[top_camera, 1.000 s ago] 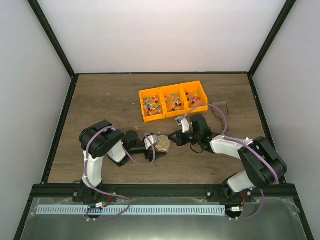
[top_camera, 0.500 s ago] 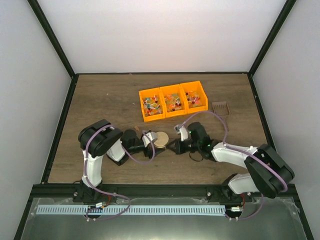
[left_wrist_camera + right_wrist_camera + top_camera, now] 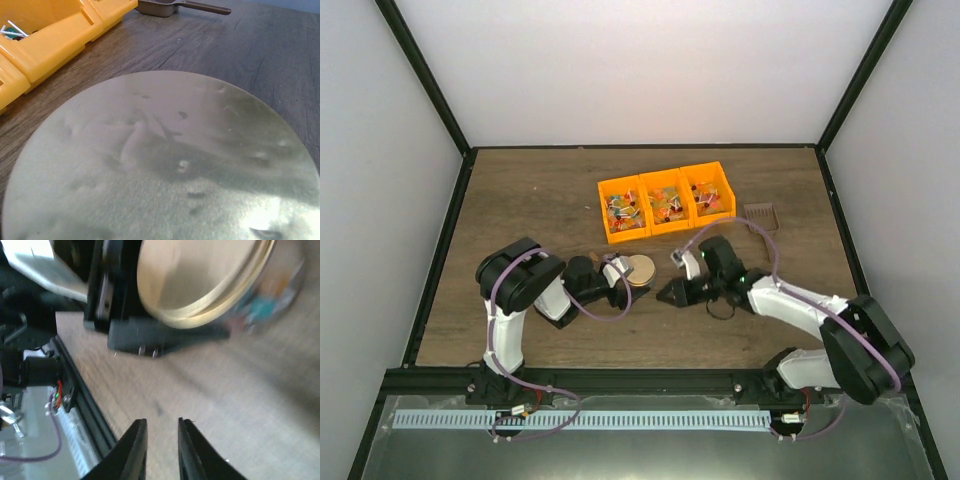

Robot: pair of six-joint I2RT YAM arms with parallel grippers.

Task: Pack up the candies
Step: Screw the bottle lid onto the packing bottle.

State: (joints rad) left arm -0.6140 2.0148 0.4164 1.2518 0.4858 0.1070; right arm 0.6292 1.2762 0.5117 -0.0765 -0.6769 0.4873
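Left gripper (image 3: 626,283) looks clamped on the jar (image 3: 274,290), mid-tabletop (image 3: 520,220) toward the near edge. Its own wrist view shows no fingers, with the cream lid (image 3: 641,267) filling the lower part of the picture. Right gripper (image 3: 668,293) sits just beside the jar on its right, fingers (image 3: 136,450) only slightly apart, holding nothing. Candies (image 3: 666,205) are in the three orange bins (image 3: 623,237) toward the far edge, right of centre. A coloured blur under the lid is probably more of them in the jar.

Risks:
- Right gripper's gap looks far too narrow for the lid rim. Going in like this, it shoves the lid instead of gripping it, and the jar twists or slips in the left grip.
- Jar is about upright, lid facing up. If the lid pops loose and the jar tips, the contents spill onto the tabletop.
- The grippers are near each other, so a small overshoot means finger-on-finger contact.
- Right wrist view is blurred, so alignment is hard to judge.
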